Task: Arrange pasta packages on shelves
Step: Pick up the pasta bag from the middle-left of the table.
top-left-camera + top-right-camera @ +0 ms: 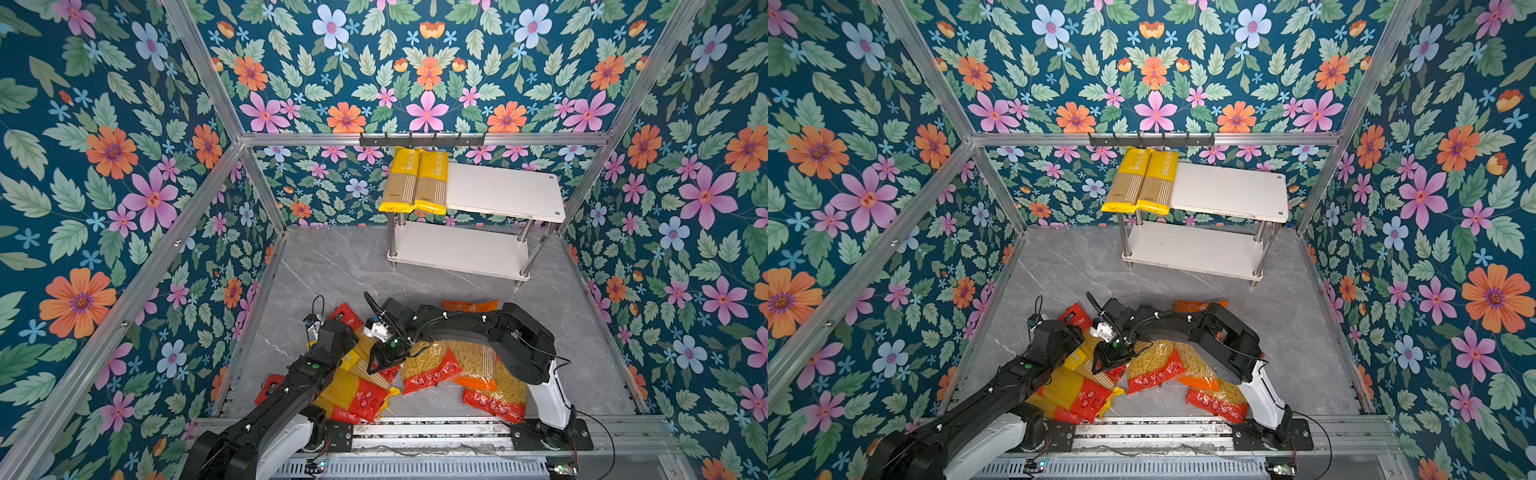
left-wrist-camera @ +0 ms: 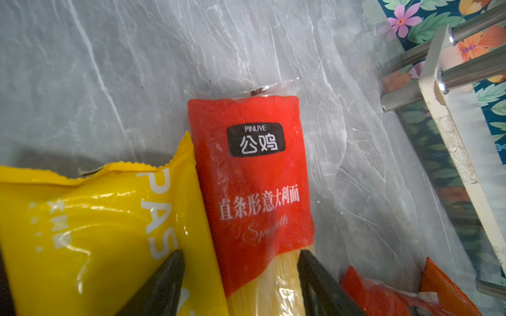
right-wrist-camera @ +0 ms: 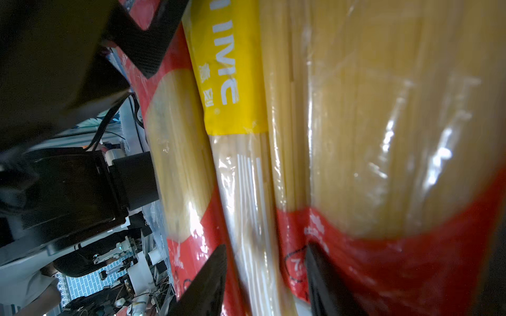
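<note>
Two robot arms bend over a heap of pasta bags near the front edge of a grey marble-look table (image 1: 332, 266), well apart from the white two-tier shelves (image 1: 507, 189) at the back. On the left end of the top shelf, an outer yellow pack (image 1: 401, 178) and an inner yellow pack (image 1: 433, 183) of spaghetti lie side by side, touching. The left gripper (image 2: 241, 284) hangs low over the heap with its fingers (image 2: 164, 284) spread. A red spaghetti pack (image 2: 252, 177) runs between them; one finger rides over a third yellow pack (image 2: 95, 232) lying against it, the other sits at the red pack's far edge. The right gripper (image 3: 265, 281) is down on the same heap, its fingertips (image 3: 323, 284) apart on either side of the third yellow pack's clear window, with red-banded packs flanking it. The blurred close view does not show whether they pinch it. Beneath the right arm lie a red bag of short pasta (image 1: 430, 368), an orange bag (image 1: 473, 381) and a second red bag (image 1: 494, 405).
</note>
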`<state>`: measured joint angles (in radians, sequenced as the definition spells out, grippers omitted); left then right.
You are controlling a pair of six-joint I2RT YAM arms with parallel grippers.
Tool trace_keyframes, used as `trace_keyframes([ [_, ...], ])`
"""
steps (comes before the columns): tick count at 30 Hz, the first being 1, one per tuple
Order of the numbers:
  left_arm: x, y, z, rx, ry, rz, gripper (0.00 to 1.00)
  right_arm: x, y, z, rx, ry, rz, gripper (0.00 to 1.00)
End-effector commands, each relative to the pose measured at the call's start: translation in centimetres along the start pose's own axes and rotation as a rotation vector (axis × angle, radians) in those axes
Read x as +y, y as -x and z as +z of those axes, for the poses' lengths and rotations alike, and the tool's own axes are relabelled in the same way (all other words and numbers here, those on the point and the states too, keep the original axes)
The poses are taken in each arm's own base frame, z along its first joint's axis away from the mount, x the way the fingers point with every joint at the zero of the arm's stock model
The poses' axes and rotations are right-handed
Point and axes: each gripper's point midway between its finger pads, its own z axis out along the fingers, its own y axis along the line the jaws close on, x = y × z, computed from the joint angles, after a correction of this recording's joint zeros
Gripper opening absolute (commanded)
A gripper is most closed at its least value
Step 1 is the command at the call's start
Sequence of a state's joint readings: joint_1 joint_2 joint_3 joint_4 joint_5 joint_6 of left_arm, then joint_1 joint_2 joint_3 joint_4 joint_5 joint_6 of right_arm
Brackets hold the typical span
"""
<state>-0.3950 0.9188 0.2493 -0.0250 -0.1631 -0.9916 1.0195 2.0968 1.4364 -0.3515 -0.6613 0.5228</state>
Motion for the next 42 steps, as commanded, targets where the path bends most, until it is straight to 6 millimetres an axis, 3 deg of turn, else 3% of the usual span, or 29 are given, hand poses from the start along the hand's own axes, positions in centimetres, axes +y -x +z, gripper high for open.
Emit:
trace_keyframes([
  [1, 1.0, -1.1, 0.1, 0.045, 0.032, -0.005, 0.69, 0.7, -1.7, -0.3, 0.053, 0.021, 0.046, 0.49],
  [5, 0.6, -1.0, 0.2, 0.038, 0.011, -0.012, 0.69, 1.1, -2.8, -0.2, 0.088, 0.071, 0.075, 0.48],
  [10, 0.3, -1.4, 0.6, 0.060, 0.002, -0.014, 0.69, -0.2, -3.8, -0.1, 0.093, 0.032, 0.100, 0.47],
  [18, 0.0, -1.3, 0.7, 0.057, -0.007, -0.016, 0.69, 0.0, -1.4, 1.5, 0.061, 0.060, 0.107, 0.39],
  [22, -0.2, -1.1, 0.6, 0.057, -0.010, -0.017, 0.69, 0.9, -0.9, 1.3, 0.045, 0.091, 0.098, 0.28],
  [27, -2.2, 1.3, -0.9, 0.011, -0.024, 0.018, 0.69, 3.7, -1.4, -1.2, 0.025, 0.156, 0.034, 0.15],
  [30, -4.3, 3.5, -2.4, -0.026, -0.039, 0.058, 0.69, 5.0, -1.4, -3.1, 0.000, 0.177, 0.001, 0.06],
  [33, -6.3, 5.3, -3.6, -0.053, -0.065, 0.088, 0.69, 5.7, -0.9, -5.2, -0.034, 0.204, -0.007, 0.03],
  [36, -8.1, 6.5, -4.5, -0.072, -0.103, 0.098, 0.70, 5.1, -0.2, -7.1, -0.084, 0.174, -0.011, 0.02],
  [42, -10.4, 7.6, -5.4, -0.082, -0.168, 0.104, 0.70, 0.3, 0.2, -10.7, -0.190, 0.076, 0.076, 0.00],
])
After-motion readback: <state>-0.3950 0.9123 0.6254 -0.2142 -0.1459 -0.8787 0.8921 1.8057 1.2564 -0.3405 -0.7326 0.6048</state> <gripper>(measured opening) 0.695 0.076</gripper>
